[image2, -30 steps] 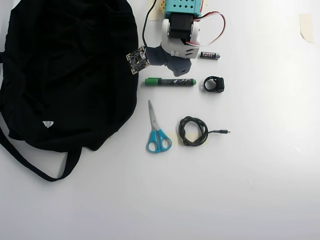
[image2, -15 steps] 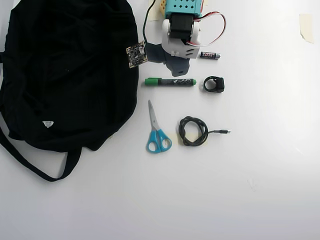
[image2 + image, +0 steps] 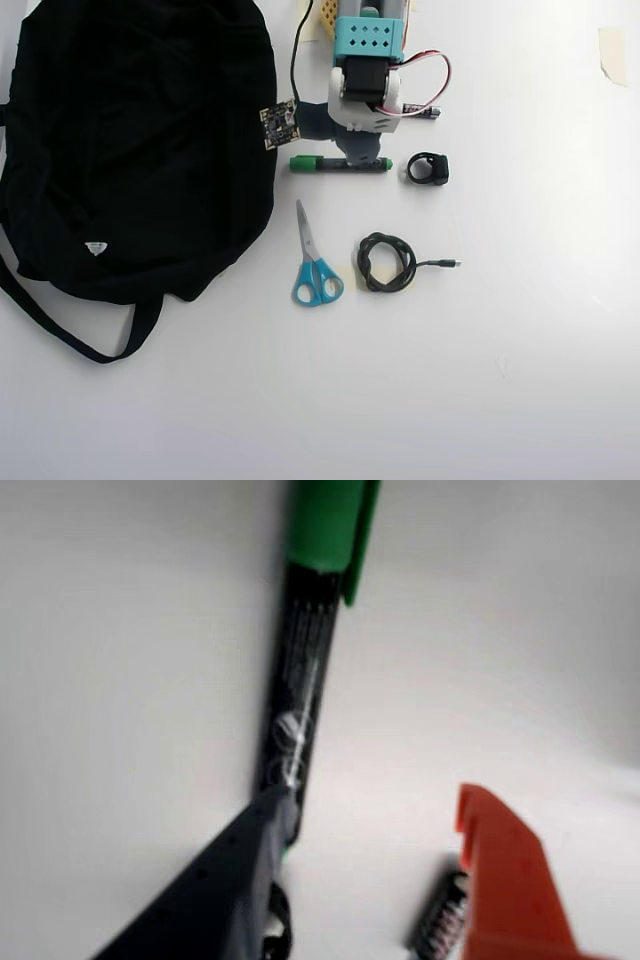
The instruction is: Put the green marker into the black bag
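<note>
Overhead view bright, even, sharp; white table (image 3: 520,350) slightly blown out, shadows faint and soft. Wrist view way softer: whole shot blurry, green marker (image 3: 300,695) print smeared, corners darker, grey falloff.

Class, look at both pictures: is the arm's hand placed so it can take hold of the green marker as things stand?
Probably yes. The hand is open right over the green marker, its dark finger at the barrel, and nothing lies between them.

The black bag (image 3: 130,150) looks like soft, matt cloth. Beside the dark matt plastic finger (image 3: 215,890), the green marker (image 3: 305,680) shows a glossy plastic barrel; the table (image 3: 520,350) is smooth white.
</note>
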`<state>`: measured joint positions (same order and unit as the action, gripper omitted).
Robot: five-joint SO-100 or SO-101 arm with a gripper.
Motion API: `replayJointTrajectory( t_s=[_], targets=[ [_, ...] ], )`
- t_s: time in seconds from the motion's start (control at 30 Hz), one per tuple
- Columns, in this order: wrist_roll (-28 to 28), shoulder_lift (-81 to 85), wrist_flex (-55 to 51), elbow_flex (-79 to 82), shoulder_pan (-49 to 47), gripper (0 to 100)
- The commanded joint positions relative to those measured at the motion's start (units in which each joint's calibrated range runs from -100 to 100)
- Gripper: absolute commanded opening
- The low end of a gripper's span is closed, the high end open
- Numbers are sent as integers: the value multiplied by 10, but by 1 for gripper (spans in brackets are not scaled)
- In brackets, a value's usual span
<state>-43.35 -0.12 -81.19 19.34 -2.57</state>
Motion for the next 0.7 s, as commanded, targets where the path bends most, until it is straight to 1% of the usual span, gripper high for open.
replayJointTrajectory(
  t_s=[0.0,0.17,0.43,0.67],
  targets=[
    [-3,0,36,-11,-17,22],
    [-4,-2,79,-3,-21,22],
    [-4,-60,87,-10,-27,22],
    [-11,-68,122,-4,-24,22]
  ],
)
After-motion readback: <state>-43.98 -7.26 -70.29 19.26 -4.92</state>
